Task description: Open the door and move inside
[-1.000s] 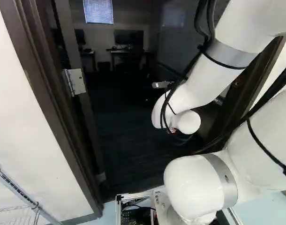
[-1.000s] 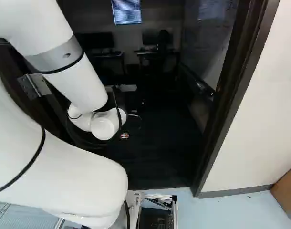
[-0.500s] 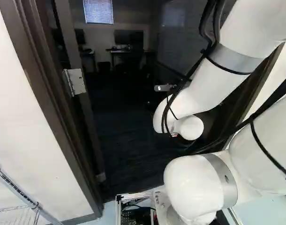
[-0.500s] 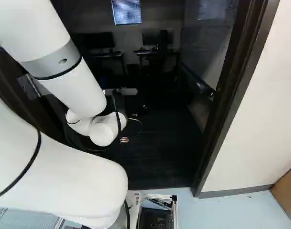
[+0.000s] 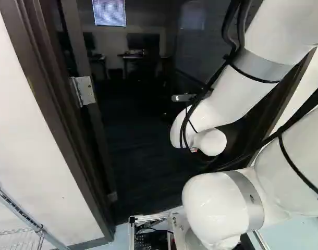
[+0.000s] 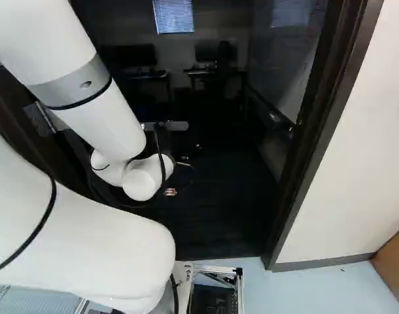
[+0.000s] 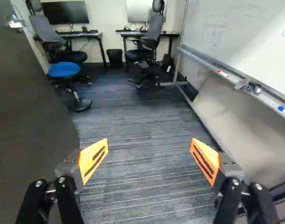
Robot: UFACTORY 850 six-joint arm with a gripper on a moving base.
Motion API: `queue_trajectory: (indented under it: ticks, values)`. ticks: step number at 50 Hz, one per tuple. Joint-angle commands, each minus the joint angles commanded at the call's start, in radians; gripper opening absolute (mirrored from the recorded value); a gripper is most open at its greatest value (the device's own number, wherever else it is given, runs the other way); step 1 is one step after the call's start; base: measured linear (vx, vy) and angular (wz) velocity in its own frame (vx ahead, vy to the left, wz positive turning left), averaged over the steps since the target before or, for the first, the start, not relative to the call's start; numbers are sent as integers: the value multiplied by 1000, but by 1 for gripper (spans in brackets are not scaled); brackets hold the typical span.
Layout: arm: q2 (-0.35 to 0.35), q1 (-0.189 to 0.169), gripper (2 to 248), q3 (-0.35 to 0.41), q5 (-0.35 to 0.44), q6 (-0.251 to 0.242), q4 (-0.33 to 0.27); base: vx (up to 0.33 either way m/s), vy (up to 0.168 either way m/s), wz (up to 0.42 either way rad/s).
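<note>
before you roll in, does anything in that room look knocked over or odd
Nothing stands out: the blue stool and black bin stand upright, and the markers lie on the whiteboard tray.

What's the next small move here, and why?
Probably ease the base slowly forward through the doorway. The door already stands open beside the end effector, whose fingers are apart and holding nothing; carpet stretches ahead, while the base's front sits on the pale floor outside.

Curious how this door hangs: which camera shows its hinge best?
The left base view: the hinge is bright, uncovered. In the right base view it is dimmer, near the arm; the wrist view shows none.
</note>
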Motion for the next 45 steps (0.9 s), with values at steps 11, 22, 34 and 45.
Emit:
queue_trajectory:
  ticks: [11,22,34,45]
  values:
    - [0,0,247,0,0,0,0,20,14,19]
    - [0,0,247,0,0,0,0,18,1,-5]
    - [0,0,247,0,0,0,0,0,0,0]
    - [0,0,247,0,0,0,0,28,2,-1]
